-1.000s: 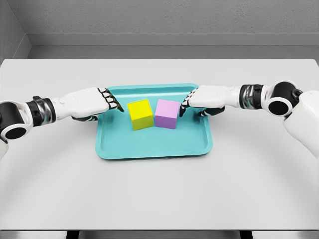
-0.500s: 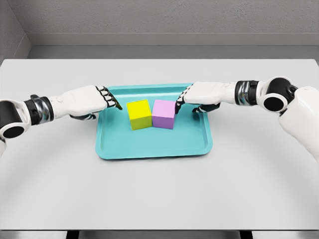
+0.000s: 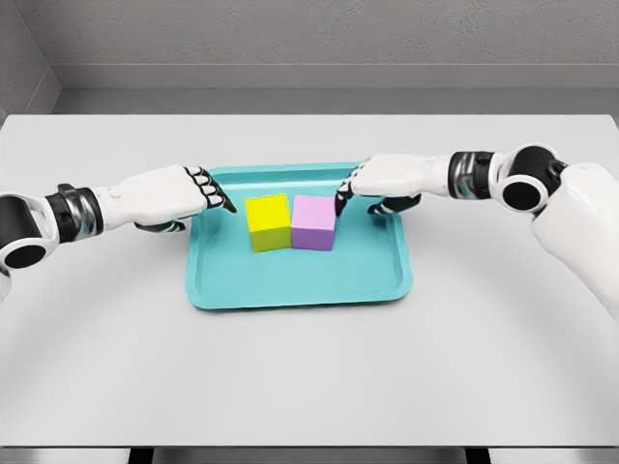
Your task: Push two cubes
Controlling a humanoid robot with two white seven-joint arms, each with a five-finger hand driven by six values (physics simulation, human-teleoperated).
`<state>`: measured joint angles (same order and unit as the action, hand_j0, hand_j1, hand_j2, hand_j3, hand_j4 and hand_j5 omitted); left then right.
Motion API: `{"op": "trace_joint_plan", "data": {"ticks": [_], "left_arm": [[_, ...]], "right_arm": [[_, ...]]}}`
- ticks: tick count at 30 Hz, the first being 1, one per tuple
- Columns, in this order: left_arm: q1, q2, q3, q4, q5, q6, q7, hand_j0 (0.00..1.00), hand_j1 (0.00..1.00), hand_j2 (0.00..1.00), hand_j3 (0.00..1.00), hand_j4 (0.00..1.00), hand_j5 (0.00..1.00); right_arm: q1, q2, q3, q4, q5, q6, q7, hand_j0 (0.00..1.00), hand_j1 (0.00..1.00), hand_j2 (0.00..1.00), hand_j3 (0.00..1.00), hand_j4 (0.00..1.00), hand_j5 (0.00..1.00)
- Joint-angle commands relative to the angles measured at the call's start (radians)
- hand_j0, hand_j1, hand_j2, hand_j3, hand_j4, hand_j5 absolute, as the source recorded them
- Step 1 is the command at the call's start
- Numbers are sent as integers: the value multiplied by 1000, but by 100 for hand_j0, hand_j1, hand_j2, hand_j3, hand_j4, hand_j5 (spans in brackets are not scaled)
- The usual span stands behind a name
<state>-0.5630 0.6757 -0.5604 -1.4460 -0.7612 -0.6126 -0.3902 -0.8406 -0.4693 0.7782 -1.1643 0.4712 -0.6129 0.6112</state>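
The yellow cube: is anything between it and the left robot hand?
Nothing visible. Only bare teal tray floor separates the left robot hand from the yellow cube, whose other side meets the purple cube.

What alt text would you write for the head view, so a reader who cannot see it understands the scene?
A yellow cube and a purple cube sit side by side, touching, on a teal tray on a white table. The left hand and the right hand flank them, fingertips pointing inward.
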Motion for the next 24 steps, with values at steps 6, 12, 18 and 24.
{"op": "trace_joint_plan", "data": {"ticks": [6, 12, 18, 24], "left_arm": [[0, 2, 5, -1, 7, 2, 1, 82, 82, 82, 82, 82, 82], [2, 22, 42, -1, 13, 2, 1, 83, 83, 83, 83, 83, 83], [9, 64, 71, -1, 56, 2, 4, 100, 100, 100, 100, 100, 100], [12, 70, 70, -5, 59, 2, 4, 100, 100, 100, 100, 100, 100]], "right_arm": [[0, 6, -1, 0, -9, 2, 0, 62, 62, 62, 62, 62, 62], [-8, 18, -1, -5, -8, 2, 0, 61, 61, 61, 61, 61, 61], [-8, 18, -1, -1, -8, 2, 0, 61, 61, 61, 61, 61, 61], [-2, 6, -1, -1, -9, 2, 0, 61, 61, 61, 61, 61, 61]]}}
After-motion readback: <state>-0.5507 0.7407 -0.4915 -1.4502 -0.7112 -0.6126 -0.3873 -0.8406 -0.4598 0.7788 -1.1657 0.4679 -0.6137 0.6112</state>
